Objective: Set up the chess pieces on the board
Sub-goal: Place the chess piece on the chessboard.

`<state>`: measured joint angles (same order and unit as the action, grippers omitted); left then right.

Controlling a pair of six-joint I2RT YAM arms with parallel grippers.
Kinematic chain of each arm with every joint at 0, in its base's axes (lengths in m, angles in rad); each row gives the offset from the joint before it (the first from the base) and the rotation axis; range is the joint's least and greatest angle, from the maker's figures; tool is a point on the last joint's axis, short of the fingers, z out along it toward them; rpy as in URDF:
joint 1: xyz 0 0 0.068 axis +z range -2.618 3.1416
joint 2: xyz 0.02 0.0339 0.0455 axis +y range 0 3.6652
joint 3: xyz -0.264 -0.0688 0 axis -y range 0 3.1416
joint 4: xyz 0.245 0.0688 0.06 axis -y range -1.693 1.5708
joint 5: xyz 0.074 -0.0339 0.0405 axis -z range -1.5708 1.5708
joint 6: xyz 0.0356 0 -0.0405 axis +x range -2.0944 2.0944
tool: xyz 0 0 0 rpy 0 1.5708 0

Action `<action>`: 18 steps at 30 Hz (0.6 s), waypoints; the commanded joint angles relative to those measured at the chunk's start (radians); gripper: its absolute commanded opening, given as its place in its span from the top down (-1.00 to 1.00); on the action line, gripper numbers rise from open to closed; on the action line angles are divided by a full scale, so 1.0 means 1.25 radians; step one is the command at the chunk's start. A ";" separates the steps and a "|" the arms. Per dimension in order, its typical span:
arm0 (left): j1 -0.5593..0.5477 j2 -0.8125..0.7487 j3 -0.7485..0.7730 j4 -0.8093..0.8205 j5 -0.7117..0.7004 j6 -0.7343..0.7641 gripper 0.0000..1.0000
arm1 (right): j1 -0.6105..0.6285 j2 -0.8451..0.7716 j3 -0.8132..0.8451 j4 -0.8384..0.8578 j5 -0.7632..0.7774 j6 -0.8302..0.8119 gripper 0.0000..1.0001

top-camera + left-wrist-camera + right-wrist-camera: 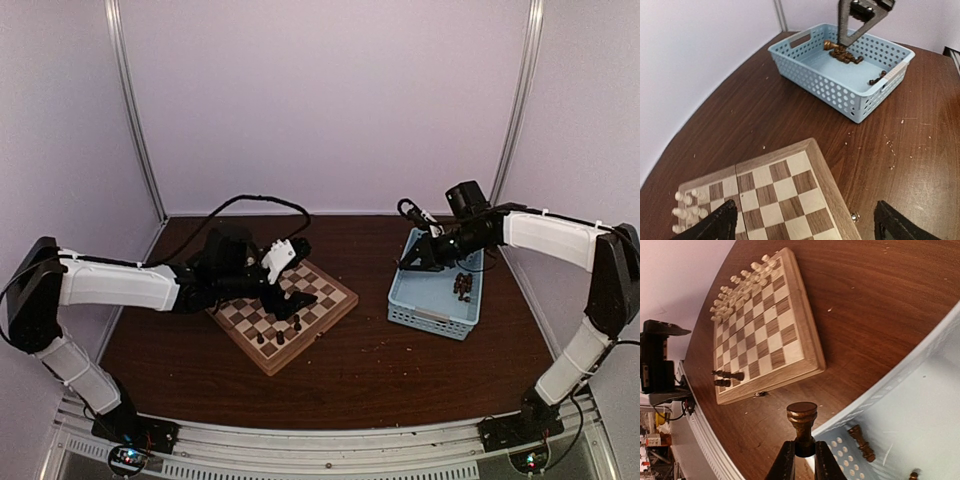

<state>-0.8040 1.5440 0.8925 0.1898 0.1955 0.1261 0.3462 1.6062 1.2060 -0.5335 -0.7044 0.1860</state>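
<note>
No lettering is readable; the pale tag (894, 74) on the basket (825, 82) looks blank or blurred.

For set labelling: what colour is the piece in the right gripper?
Dark brown; the chess piece in the right gripper shows best in the right wrist view.

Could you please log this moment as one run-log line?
left gripper open over board | right gripper shut on dark piece above basket
</note>
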 commanded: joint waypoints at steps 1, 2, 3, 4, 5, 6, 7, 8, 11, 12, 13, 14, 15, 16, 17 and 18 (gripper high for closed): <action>0.005 0.054 -0.019 0.263 0.155 0.216 -0.88 | 0.035 -0.006 0.035 -0.025 -0.110 -0.005 0.71; 0.005 0.074 -0.002 0.262 0.170 0.228 -0.87 | 0.050 -0.002 0.035 -0.017 -0.122 0.003 0.71; 0.005 0.094 0.019 0.253 0.182 0.235 -0.85 | 0.062 0.005 0.035 -0.007 -0.134 0.011 0.71; 0.005 0.114 0.043 0.238 0.199 0.241 -0.83 | 0.074 0.011 0.035 0.005 -0.142 0.019 0.71; 0.005 0.130 0.063 0.226 0.204 0.246 -0.80 | 0.086 0.016 0.037 0.018 -0.145 0.029 0.71; 0.005 0.142 0.078 0.223 0.208 0.246 -0.79 | 0.100 0.030 0.040 0.029 -0.141 0.042 0.71; 0.005 0.153 0.087 0.228 0.210 0.242 -0.79 | 0.113 0.042 0.044 0.043 -0.138 0.054 0.71; 0.005 0.158 0.091 0.234 0.211 0.238 -0.79 | 0.125 0.052 0.051 0.053 -0.136 0.062 0.71; 0.005 0.157 0.092 0.245 0.195 0.234 -0.79 | 0.154 0.098 0.072 0.094 -0.116 0.091 0.72; 0.005 0.148 0.086 0.250 0.178 0.231 -0.79 | 0.161 0.109 0.076 0.112 -0.108 0.103 0.72; 0.005 0.135 0.077 0.256 0.156 0.225 -0.79 | 0.168 0.124 0.083 0.128 -0.095 0.115 0.72; 0.005 0.119 0.063 0.264 0.125 0.218 -0.80 | 0.175 0.138 0.091 0.138 -0.084 0.123 0.72; 0.005 0.100 0.052 0.268 0.093 0.206 -0.82 | 0.182 0.154 0.104 0.146 -0.075 0.129 0.71; 0.006 0.081 0.043 0.263 0.058 0.192 -0.84 | 0.192 0.173 0.117 0.152 -0.066 0.134 0.72; 0.007 0.059 0.036 0.250 0.023 0.177 -0.85 | 0.201 0.190 0.131 0.157 -0.059 0.137 0.71; 0.008 0.038 0.031 0.230 -0.007 0.157 -0.87 | 0.209 0.210 0.146 0.161 -0.051 0.139 0.71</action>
<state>-0.8040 1.7065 0.9592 0.4435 0.3393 0.3843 0.5755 1.8046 1.3132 -0.4129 -0.8234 0.3172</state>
